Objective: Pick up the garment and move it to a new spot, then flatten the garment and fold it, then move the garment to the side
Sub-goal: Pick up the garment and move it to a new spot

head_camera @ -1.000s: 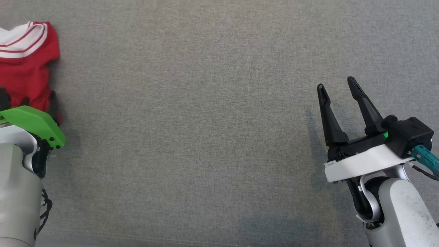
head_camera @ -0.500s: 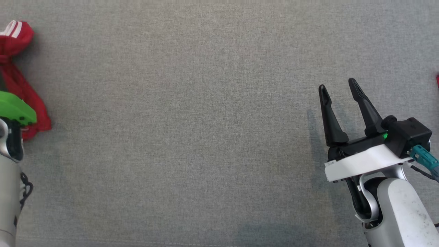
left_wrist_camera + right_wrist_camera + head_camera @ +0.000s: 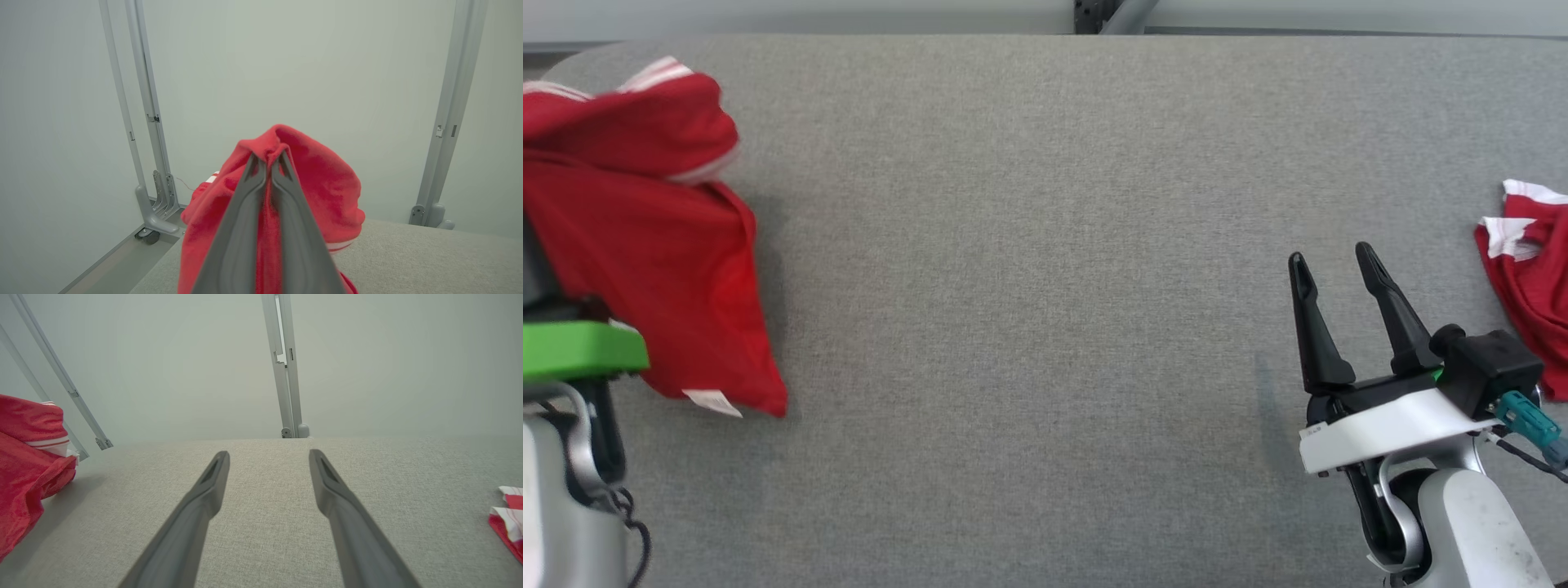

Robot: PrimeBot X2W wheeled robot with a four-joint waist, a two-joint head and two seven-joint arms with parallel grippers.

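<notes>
The garment [image 3: 645,245] is bright red, with white stripes on its trim and a white label [image 3: 712,402]. The second garment [image 3: 1531,278] is red with white striped edging. The bench [image 3: 1029,286] is mottled grey. The left end effector [image 3: 267,161] has dark grey fingers and a green cover [image 3: 580,349]. The right end effector [image 3: 1330,254] is black, with a white plate [image 3: 1380,429] and a teal plug [image 3: 1529,412].

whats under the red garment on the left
Grey table cover shows beneath the red garment, which hangs from the shut left hand. The patch directly below its folds is covered.
</notes>
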